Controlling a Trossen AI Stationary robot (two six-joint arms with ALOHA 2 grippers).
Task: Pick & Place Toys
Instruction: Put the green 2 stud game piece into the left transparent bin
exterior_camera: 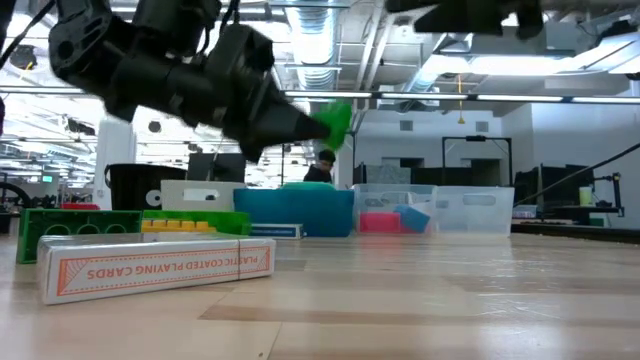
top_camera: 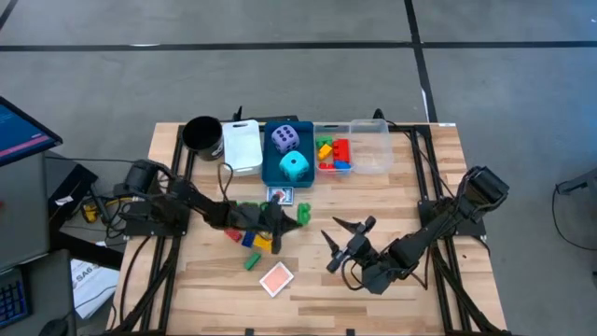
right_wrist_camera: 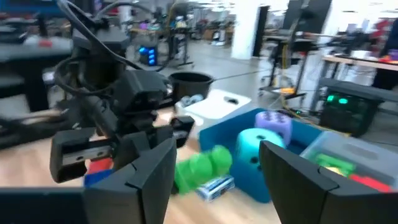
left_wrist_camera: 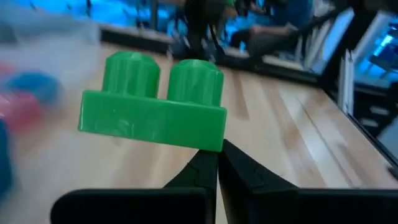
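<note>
My left gripper [top_camera: 291, 217] is shut on a green two-stud brick [top_camera: 303, 213] and holds it above the table's middle; the brick also shows in the low view [exterior_camera: 336, 120] and the right wrist view [right_wrist_camera: 202, 167]. My right gripper [top_camera: 338, 241] is open and empty, just right of the brick and pointing toward it. Red, blue and yellow bricks [top_camera: 248, 239] and a green one [top_camera: 252, 263] lie flat on the table under my left arm. A red playing-card box [top_camera: 276, 278] lies flat near the front; a second pack [top_camera: 280, 195] lies by the blue bin. My left gripper pinches the green brick between its two fingertips at the brick's lower edge, near one end [left_wrist_camera: 208, 144]. The fingers slant from the table's left toward its right. The brick is lifted clear of the table and sticks out beyond the fingertips.
At the back stand a black cup [top_camera: 201, 133], a white bin [top_camera: 242, 145], a blue bin [top_camera: 270, 173] with a purple and a cyan die, and a clear bin [top_camera: 373, 149] with several bricks. Bare wood lies at the front right [top_camera: 410, 299].
</note>
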